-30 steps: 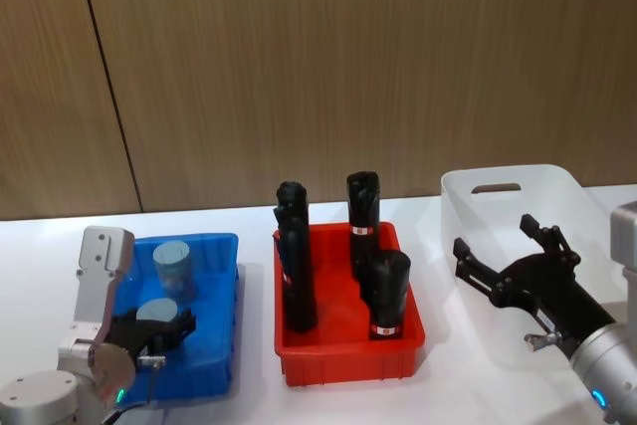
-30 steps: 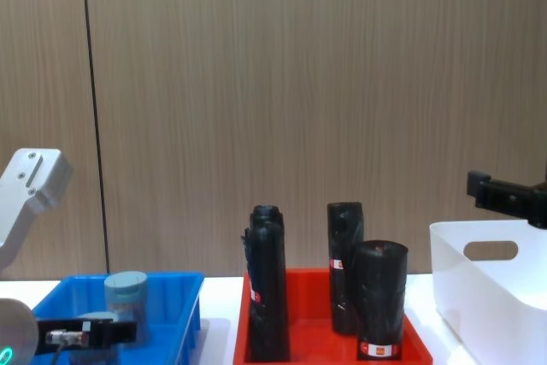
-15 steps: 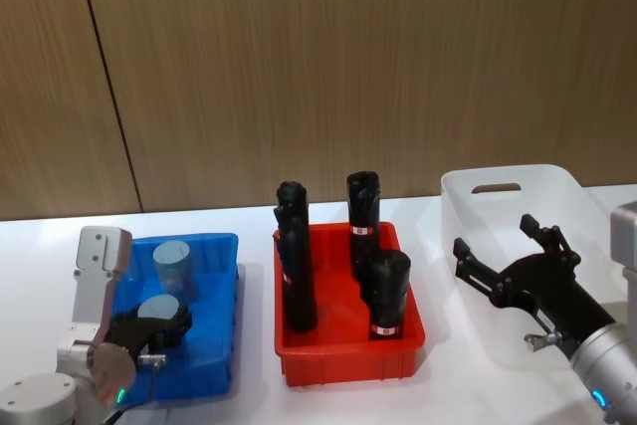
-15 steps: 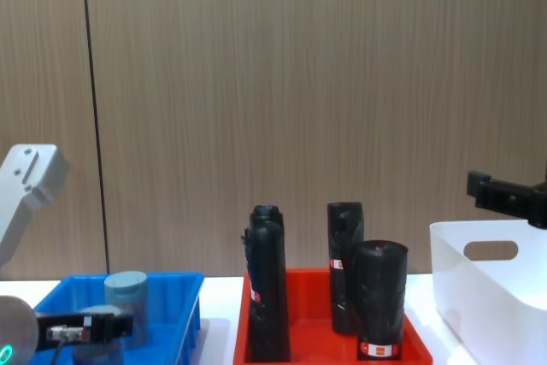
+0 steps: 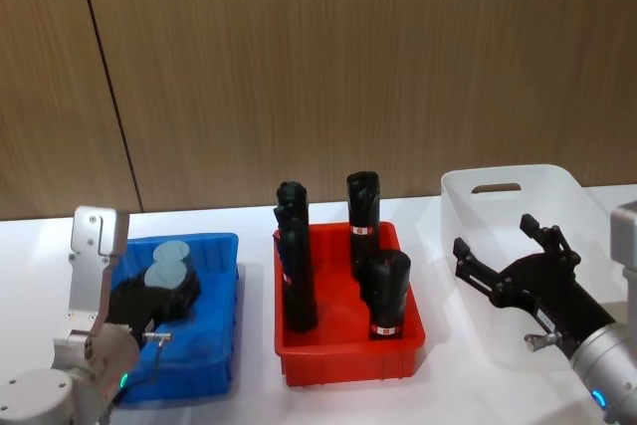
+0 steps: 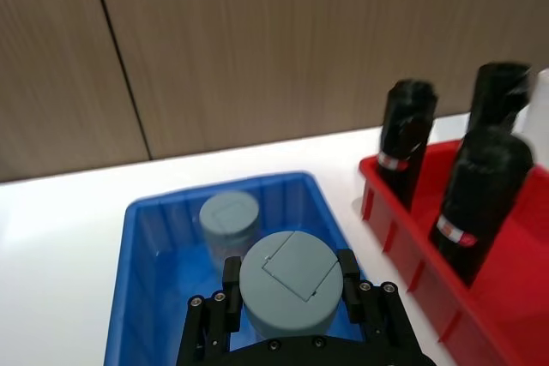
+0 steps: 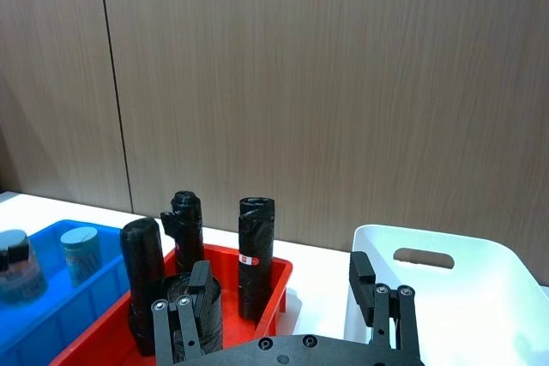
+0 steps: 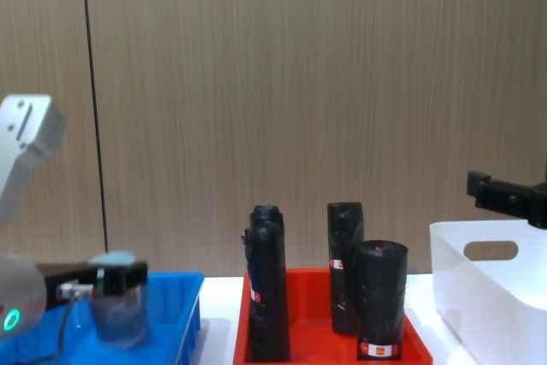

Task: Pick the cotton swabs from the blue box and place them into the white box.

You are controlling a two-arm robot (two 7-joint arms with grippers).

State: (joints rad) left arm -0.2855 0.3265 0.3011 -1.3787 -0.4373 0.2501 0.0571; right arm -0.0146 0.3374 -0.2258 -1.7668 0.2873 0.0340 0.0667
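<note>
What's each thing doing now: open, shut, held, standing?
left gripper: shut on held swab jar.
held swab jar: upright, lid on.
other swab jar: standing in blue box, lid on.
right gripper: open, holding nothing.
white box: upright, nothing seen inside.
black rolls: standing in red tray.

Left arm (image 5: 88,281): in at the robot's lower left, pale wrist link raised steeply, round joint below it with a green light showing. Left gripper (image 5: 167,291) reached forward, roughly level; black fingers (image 6: 231,273) closed on either side of a cotton swab jar (image 6: 286,279), held upright with its lid up. From the chest camera the left gripper (image 8: 115,277) stretched in from the left edge, jar (image 8: 117,314) hanging in its grasp.

Right arm (image 5: 609,365): in at the lower right, grey link with a blue light. Right gripper (image 5: 495,236) pointed forward and toward the robot's left, fingers (image 7: 198,285) spread wide, nothing between them. It was well apart from the left gripper.
</note>
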